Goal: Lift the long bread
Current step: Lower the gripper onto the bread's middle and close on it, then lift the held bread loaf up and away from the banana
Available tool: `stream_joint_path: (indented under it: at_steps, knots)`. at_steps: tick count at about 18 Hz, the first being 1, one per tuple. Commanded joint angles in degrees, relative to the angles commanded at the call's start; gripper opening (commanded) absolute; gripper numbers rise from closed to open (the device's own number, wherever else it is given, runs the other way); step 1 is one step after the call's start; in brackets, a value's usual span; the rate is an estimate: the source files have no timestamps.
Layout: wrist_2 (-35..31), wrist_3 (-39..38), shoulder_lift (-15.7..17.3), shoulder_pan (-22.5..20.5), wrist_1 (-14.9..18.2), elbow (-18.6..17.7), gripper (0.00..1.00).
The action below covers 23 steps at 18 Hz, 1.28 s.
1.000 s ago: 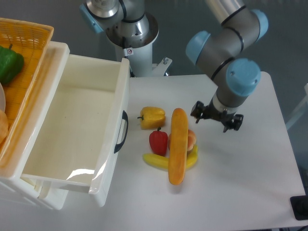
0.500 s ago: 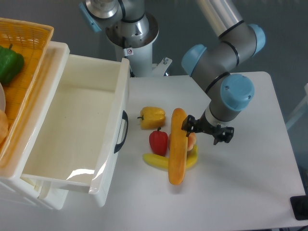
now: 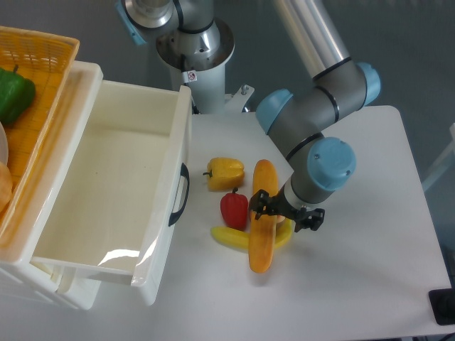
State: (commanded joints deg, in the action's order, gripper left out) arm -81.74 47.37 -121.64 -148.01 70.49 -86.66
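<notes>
Over the last second the gripper (image 3: 286,212) had slid left and toward the camera, from out beside the food pile to right over the middle of the long bread (image 3: 262,224); nothing on the table had shifted yet; the loaf lay lengthwise on the white table (image 3: 370,284), propped across the banana (image 3: 234,238) with its near end sticking out past the pile and a peachy round thing mostly hidden behind it; fingers looked spread, one over the loaf and one to its right, not holding anything as far as I could tell, though the wrist blocked part of the view; my worry was the loaf being perched on rounded stuff, so an off-centre pinch could've rolled it or tipped the long end down, and closing low might've snagged the banana or nudged the red pepper (image 3: 234,208) just left of it; yellow pepper (image 3: 225,172) sat further back, white bin (image 3: 121,185) off to the left; only marking was a small red-and-white sticker (image 3: 190,76) on the base column, too tiny to read.
</notes>
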Motion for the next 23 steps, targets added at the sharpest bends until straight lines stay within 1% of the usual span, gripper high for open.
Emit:
stream_joint_path:
  at_steps: [3,6,10,12,14,16,19,23]
  knots:
    - [-0.3,-0.2,-0.3,0.6,-0.1,-0.6,0.91]
    - [-0.4,-0.1,-0.4,0.6,0.0,-1.0,0.81]
    - [-0.4,-0.2,-0.3,0.6,0.1,-1.6,0.62]
    - [-0.4,-0.1,0.0,0.6,0.0,-1.5,0.50]
    - [-0.4,0.3,0.5,0.5,-0.2,-1.4,0.30]
    - [-0.5,0.5,0.9,0.4,-0.3,-0.7,0.21]
    - [-1.1,0.8,1.1,0.3,-0.3,0.4,0.21]
    - [-4.1,0.8,1.9,0.3,-0.3,2.5,0.21]
